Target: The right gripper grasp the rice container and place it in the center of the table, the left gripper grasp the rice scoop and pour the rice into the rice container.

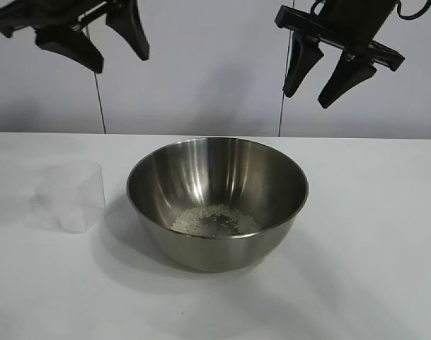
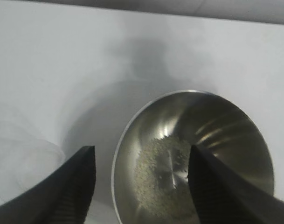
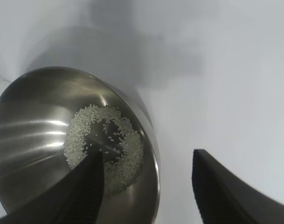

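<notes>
The shiny steel rice container (image 1: 216, 202) stands at the middle of the white table (image 1: 371, 241). Rice (image 1: 215, 220) lies in a ring on its bottom, also in the left wrist view (image 2: 160, 172) and the right wrist view (image 3: 107, 144). The translucent rice scoop (image 1: 73, 195) lies on its side on the table left of the bowl, apart from it, and looks empty. My left gripper (image 1: 119, 53) is open and empty, high above the table at upper left. My right gripper (image 1: 308, 92) is open and empty, high at upper right.
A pale wall with two thin dark vertical lines (image 1: 100, 106) rises behind the table's far edge. Bare tabletop lies in front of and to the right of the bowl.
</notes>
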Motion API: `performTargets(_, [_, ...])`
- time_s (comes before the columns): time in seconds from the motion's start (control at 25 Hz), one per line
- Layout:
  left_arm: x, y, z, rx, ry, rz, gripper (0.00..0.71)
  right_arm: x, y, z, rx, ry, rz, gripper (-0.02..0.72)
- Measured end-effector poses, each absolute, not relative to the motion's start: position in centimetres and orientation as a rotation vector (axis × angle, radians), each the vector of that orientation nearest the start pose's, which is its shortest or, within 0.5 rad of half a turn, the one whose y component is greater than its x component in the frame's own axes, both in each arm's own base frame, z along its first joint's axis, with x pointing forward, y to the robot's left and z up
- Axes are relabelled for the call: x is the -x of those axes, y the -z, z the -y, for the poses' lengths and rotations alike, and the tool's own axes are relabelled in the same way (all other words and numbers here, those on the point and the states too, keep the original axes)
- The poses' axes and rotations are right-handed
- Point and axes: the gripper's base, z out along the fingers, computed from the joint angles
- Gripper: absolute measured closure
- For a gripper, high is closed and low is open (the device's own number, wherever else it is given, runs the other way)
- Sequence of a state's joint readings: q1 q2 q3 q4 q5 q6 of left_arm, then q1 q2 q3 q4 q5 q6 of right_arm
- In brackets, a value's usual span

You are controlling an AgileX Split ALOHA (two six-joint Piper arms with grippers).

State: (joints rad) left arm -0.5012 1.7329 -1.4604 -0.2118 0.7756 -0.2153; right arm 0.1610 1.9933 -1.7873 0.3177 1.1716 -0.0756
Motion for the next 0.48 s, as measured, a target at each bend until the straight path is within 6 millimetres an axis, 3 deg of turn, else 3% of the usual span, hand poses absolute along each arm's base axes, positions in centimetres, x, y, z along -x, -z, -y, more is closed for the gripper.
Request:
performTargets(0.2, [-34.6,-27.9,21.7,-0.389,0.610,-2.653,0.226,-41.7,-27.3,-9.4,0.222,-0.462,-2.846,0.312])
performTargets(0.48, [-35.1,-25.5,21.5,-0.385,0.593,-2.771,0.214,-41.7,-27.3,-9.4,0.223,-0.463,-2.849,0.312])
